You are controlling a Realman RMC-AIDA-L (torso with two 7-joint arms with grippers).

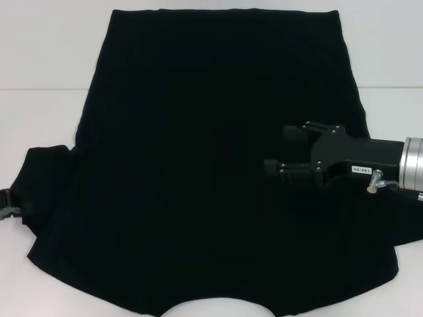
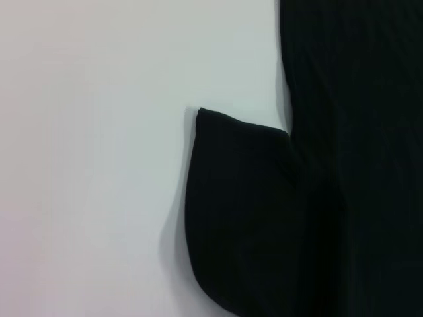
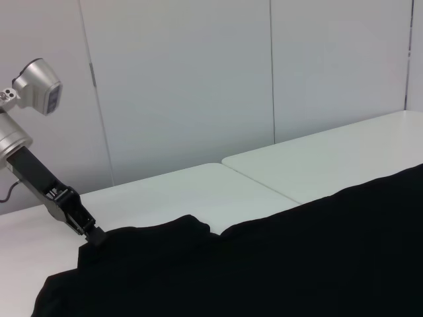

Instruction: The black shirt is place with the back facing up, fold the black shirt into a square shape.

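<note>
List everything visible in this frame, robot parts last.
black shirt: one, black, spread flat over most of the table, plain side up, one sleeve sticking out on the robot's left.
table: one, white, under the shirt.
wall panels: pale grey, behind the table in the right wrist view.
left claw: one, black, at the edge of the left sleeve.
right claw: one, black, open, over the shirt's right side.

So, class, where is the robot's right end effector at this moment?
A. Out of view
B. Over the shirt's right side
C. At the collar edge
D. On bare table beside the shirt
B: in the head view the right end effector sits above the black shirt, fabric all around it.
</note>
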